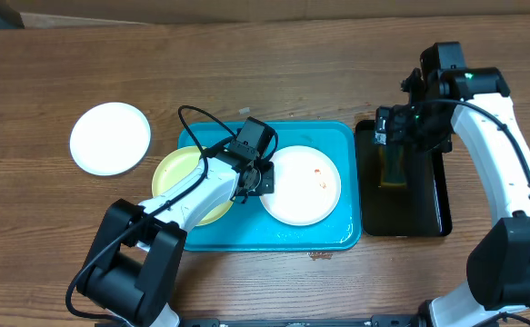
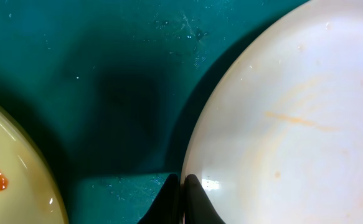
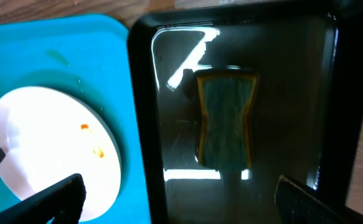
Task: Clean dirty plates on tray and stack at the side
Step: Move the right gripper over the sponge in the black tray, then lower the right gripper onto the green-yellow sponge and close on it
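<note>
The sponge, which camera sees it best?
The right wrist view: the sponge lies close and whole in the black tray. Overhead, it looks small and dim. The left wrist view misses it.

The wooden table bears a white plate, the turquoise tray and a black tray.

No readable text, labels, brands or numbers in any view. Plates, tray, black tray and sponge all show plain surfaces with no markings. Nothing legible on the arm housings from overhead either.
</note>
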